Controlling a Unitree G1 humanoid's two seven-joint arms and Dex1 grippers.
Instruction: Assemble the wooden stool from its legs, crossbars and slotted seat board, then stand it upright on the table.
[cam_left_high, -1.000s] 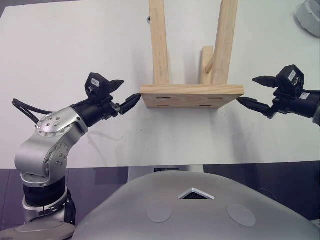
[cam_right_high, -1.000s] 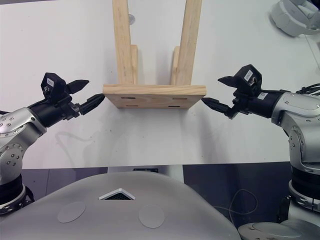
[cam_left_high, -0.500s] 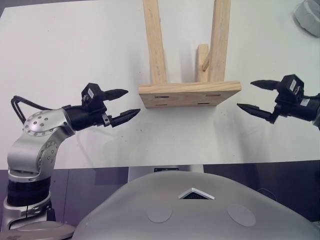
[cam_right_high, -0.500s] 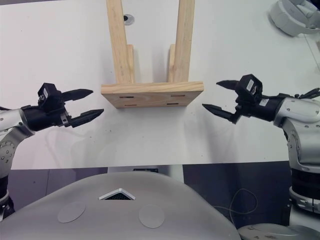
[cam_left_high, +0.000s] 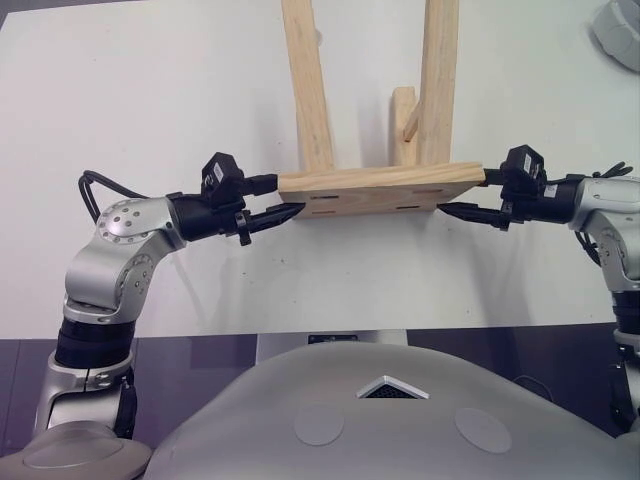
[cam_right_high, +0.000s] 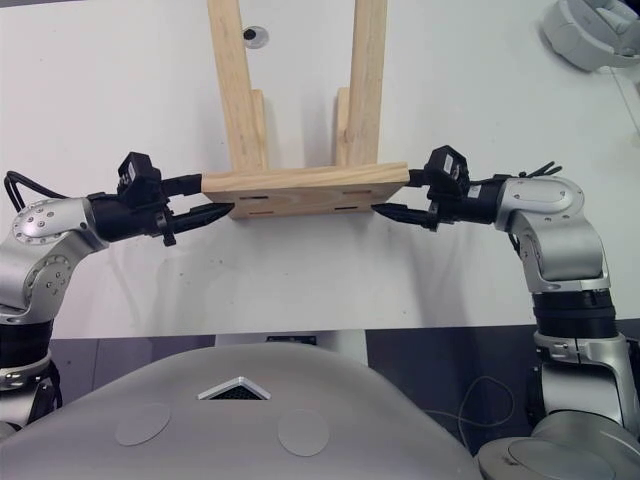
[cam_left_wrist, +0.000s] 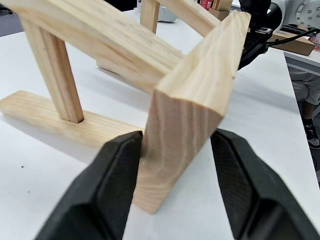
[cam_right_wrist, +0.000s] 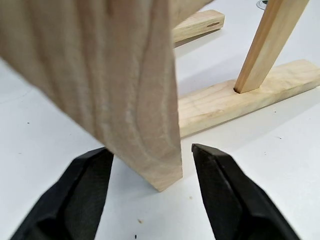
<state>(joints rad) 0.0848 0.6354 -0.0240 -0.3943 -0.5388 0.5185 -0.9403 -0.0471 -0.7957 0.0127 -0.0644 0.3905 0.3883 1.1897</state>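
Observation:
The wooden stool lies on its side on the white table. Its seat board (cam_left_high: 380, 190) stands on edge nearest me, and the two legs (cam_left_high: 305, 90) and a crossbar (cam_left_high: 405, 115) point away. My left gripper (cam_left_high: 278, 197) is at the board's left end, open, one finger on each face. In the left wrist view the board's end (cam_left_wrist: 195, 100) sits between the black fingers (cam_left_wrist: 110, 185). My right gripper (cam_left_high: 462, 195) is open at the right end. In the right wrist view, its fingers (cam_right_wrist: 225, 195) flank the board (cam_right_wrist: 125, 90) with a gap.
A small dark round spot (cam_right_high: 253, 35) marks the table beside the left leg. A grey-white object (cam_right_high: 590, 30) lies at the far right corner. The table's front edge (cam_left_high: 350, 330) runs close below the board. Bare table lies on both sides.
Both grippers have moved inward from open table space to the ends of the seat board, and their fingers now straddle it. The stool has barely moved.

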